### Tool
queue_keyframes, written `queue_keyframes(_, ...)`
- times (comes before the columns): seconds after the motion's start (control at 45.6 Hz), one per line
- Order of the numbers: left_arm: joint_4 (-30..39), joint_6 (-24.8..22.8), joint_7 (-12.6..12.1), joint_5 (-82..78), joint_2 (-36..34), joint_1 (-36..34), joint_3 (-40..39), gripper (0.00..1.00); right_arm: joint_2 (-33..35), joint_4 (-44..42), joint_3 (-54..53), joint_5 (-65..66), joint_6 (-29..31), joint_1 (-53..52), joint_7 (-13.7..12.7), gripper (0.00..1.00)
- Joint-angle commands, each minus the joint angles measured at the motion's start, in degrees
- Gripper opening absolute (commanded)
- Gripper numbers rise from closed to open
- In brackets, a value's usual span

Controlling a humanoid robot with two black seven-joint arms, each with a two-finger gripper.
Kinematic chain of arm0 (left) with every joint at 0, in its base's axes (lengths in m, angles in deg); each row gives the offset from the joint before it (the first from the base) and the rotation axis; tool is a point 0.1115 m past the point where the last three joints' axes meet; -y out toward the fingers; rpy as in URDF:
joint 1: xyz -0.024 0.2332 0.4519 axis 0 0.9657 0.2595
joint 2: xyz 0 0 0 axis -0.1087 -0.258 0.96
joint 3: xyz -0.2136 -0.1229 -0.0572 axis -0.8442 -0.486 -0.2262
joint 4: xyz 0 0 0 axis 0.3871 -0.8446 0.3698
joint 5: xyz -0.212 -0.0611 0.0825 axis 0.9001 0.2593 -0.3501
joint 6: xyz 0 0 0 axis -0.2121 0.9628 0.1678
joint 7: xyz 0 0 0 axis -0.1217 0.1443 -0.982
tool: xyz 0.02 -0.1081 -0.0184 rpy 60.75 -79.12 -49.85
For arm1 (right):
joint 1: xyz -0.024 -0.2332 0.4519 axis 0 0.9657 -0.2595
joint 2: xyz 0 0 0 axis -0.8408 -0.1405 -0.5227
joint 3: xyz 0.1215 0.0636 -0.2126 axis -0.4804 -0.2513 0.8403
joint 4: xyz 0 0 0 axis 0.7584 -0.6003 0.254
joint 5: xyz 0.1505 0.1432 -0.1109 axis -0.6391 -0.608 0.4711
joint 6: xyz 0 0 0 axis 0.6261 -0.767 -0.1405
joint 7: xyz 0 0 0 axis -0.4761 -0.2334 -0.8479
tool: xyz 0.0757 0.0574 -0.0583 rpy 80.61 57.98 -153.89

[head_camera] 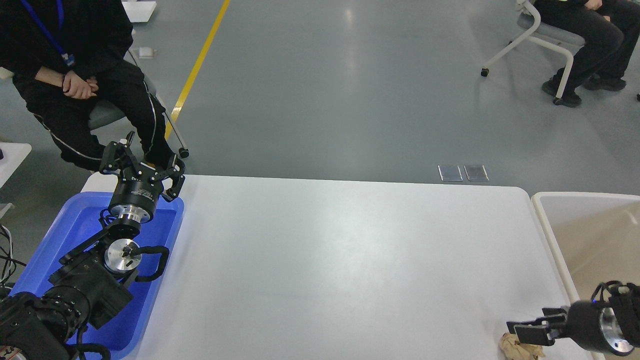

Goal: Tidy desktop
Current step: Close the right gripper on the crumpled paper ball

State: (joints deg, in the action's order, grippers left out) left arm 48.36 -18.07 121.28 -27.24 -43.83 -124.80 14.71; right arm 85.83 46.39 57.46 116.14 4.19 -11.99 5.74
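- Nearest the camera, at the near right corner of the desktop, lay a crumpled brownish wad of paper, right at the near edge; the right gripper reached in from the right side, its fingers pointing left, just above the wad; whether the jaws were clenched on the paper or merely over it, touching it or not, I cannot tell.
- Desktop itself was a broad white surface with rounded far corners, filling the middle of the view; its bare face showed only soft reflections.
- Along the left edge of the desktop sat a blue tray, its long side running from near to far; the left arm stretched over it from the near left.
- Left gripper stood above the far end of the tray, near the far left corner of the desktop; its fingers were spread apart, released, with nothing between them.
- Beside the right edge of the desktop stood a beige bin with a white rim, just beside the tabletop.
- Beyond the far edge, a seated person in black was at the left; another sat on a white-framed chair at the far right; a yellow floor line ran across the grey floor.
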Motion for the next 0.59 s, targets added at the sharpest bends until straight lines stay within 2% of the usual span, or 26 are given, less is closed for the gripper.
queue_keyframes(0.0, 0.0, 0.0, 0.0, 0.0, 0.0, 0.0, 0.1, 1.00, -2.0, -2.2, 2.4, 2.0, -2.2, 1.4, 0.2, 0.98)
queue_keyframes(0.571, 0.0, 0.0, 0.0, 0.0, 0.0, 0.0, 0.0, 1.00, -4.5, -5.0, 1.3, 2.7, -3.7, 5.8, 0.2, 0.99)
